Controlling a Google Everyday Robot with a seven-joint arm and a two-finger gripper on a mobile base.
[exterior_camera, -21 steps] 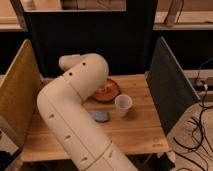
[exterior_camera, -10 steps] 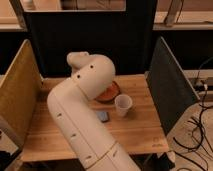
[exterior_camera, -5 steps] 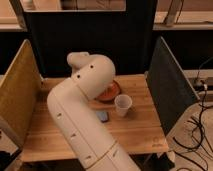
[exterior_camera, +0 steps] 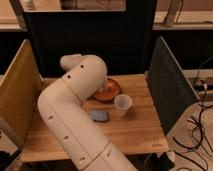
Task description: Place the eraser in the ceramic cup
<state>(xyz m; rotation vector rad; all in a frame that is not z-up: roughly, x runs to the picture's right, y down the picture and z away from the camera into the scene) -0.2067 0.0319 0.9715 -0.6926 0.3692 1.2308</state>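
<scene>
End effector (exterior_camera: 103, 89) (largely hidden) hangs over the reddish-brown bowl (exterior_camera: 115, 89).

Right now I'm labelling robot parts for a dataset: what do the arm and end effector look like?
The arm is made of thick, rounded, cream-white tube segments with rows of small dark dots and no visible cables. The end effector is pale and mostly hidden behind the arm at the reddish-brown bowl.
</scene>
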